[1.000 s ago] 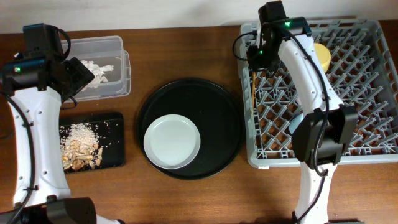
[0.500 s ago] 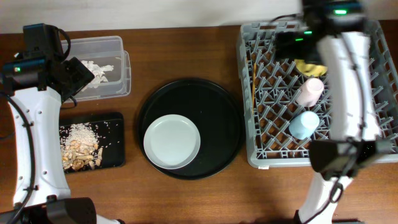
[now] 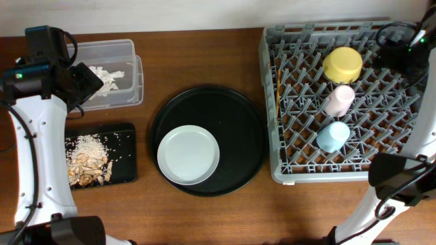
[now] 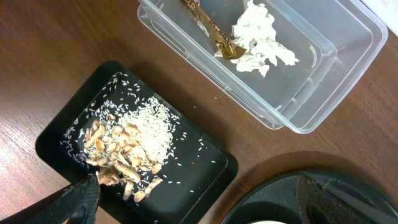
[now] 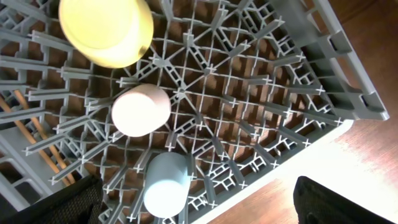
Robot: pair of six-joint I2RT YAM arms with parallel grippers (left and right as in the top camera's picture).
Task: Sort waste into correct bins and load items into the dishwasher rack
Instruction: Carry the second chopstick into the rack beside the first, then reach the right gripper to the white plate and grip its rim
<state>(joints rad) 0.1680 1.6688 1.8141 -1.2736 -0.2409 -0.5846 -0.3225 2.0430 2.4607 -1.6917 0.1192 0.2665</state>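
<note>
- Brown wooden desk (image 3: 204, 218), pale wall behind.
- The yellow bowl (image 3: 343, 64), pink cup (image 3: 338, 100) and light-blue cup (image 3: 332, 136) sit among the prongs of the rack (image 3: 286, 173) (which steady them, we judge). The chopsticks (image 3: 278, 75) lie along its left side.
- The plate (image 3: 189, 155) rests on the round black tray (image 3: 238, 116), not yet loaded.
- Paper (image 4: 261, 37) and wrapper (image 4: 208, 25) lie in the clear tub (image 4: 298, 118); rice (image 4: 146, 130) lies in the black tray (image 4: 199, 180).
- Left jaws and right jaws stand wide, holding nothing.
- We read no labels.

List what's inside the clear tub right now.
Inside the clear tub: crumpled white paper and a brown-gold wrapper scrap, side by side near one end. The floor in view is otherwise bare. Anything under the paper is covered.
</note>
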